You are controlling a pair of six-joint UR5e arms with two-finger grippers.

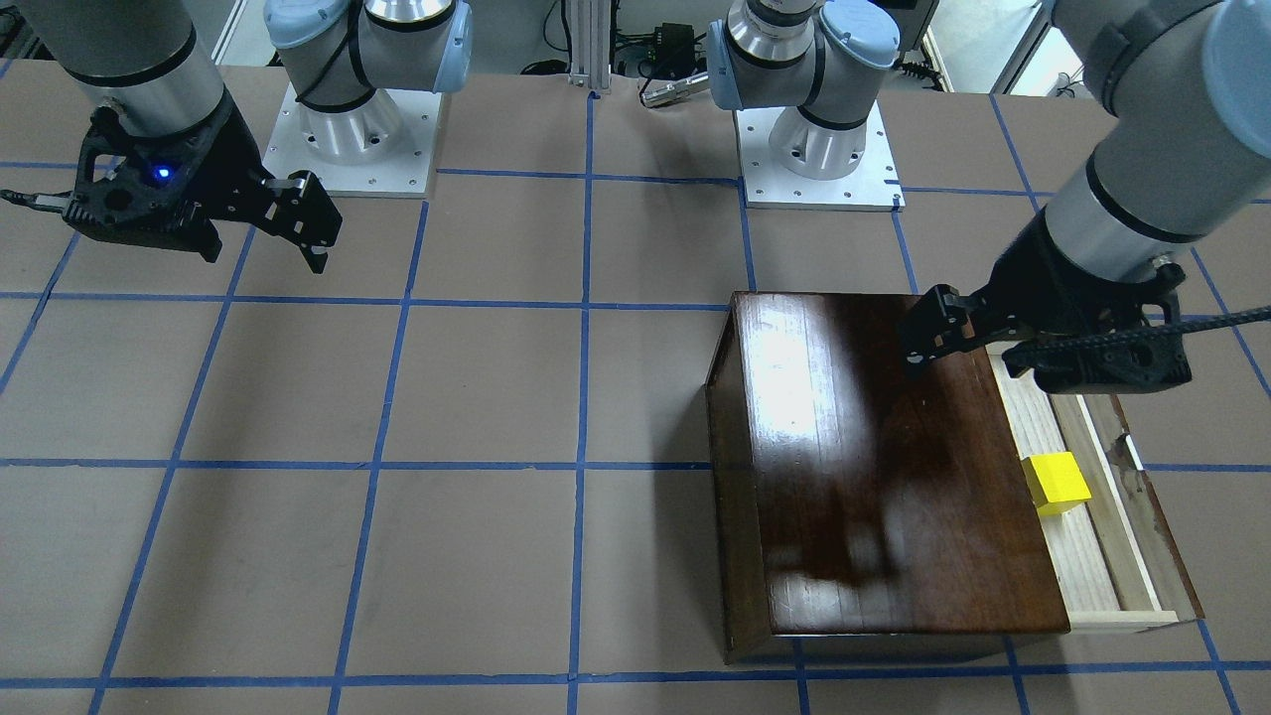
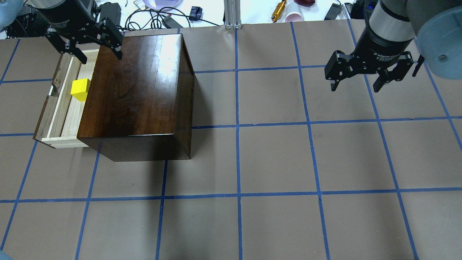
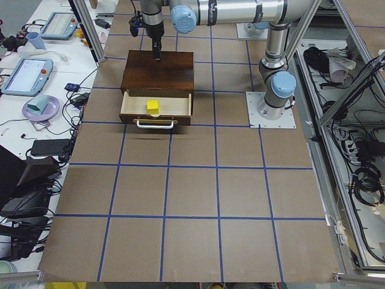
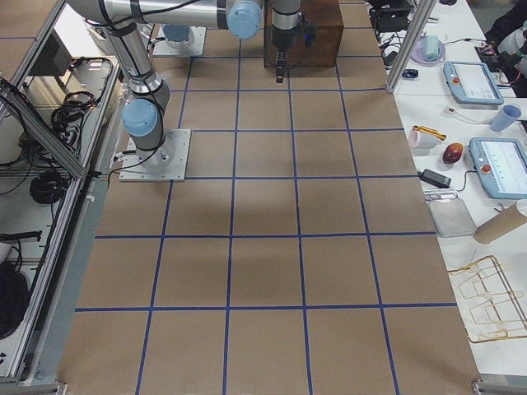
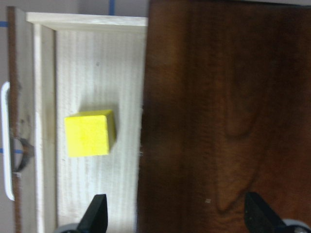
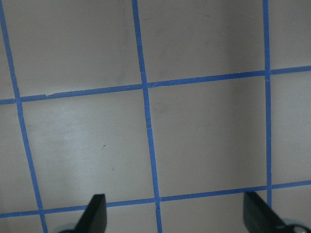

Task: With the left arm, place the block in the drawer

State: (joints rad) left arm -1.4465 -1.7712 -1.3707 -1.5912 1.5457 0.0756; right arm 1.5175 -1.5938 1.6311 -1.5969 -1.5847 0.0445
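So: block's in, the risk now is the left gripper's exit

The block sits flat on the pale floor of the drawer, which is pulled out of the cabinet. It lies roughly mid-length, just beside the cabinet's front edge. I'd call the placement done.

The left gripper is empty, with its fingers spread wide. It hangs above the near half of the drawer and straddles the cabinet's edge. One finger is over the drawer floor, the other over the glossy top. The block is well apart from it, farther from the robot along the drawer and off to the drawer-side finger. It isn't between the fingers.

What could go wrong:
- Any downward move from this pose puts the cabinet-side finger onto the cabinet top, because the gripper spans the edge.
- A low sweep along the drawer could clip the block and knock it up against the wall or out.
- If the drawer gets shut later, I can't tell from here whether the block clears the opening.

The right gripper is also spread and empty, over bare table well away. It isn't a factor.
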